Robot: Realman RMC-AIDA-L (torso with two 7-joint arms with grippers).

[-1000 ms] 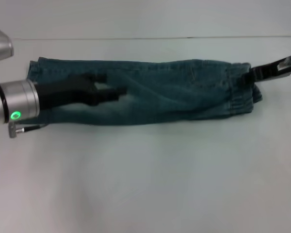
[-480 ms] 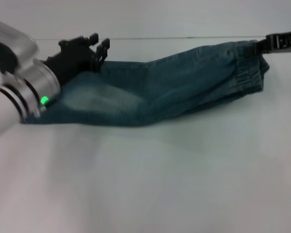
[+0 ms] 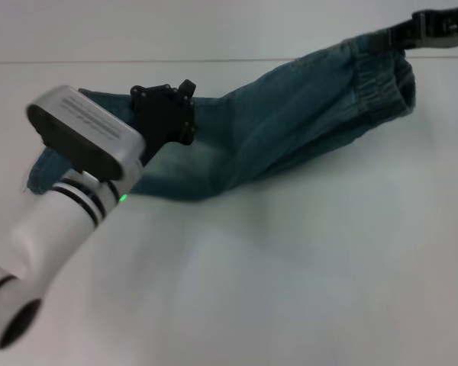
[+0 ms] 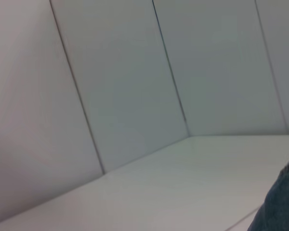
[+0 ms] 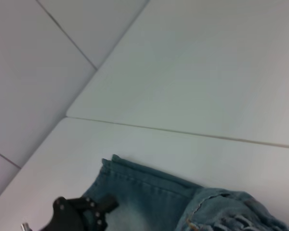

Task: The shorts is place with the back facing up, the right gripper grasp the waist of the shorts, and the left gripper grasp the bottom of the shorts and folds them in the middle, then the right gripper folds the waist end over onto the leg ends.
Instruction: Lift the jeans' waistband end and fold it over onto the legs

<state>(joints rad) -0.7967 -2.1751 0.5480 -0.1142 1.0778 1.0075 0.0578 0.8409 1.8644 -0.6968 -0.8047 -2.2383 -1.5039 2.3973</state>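
Denim waist hangs clamped in my right gripper, upper right, lifted for folding over; my left gripper, nearly closed, hovers above the shorts.

front table: bare | left: left gripper over shorts (blocks)
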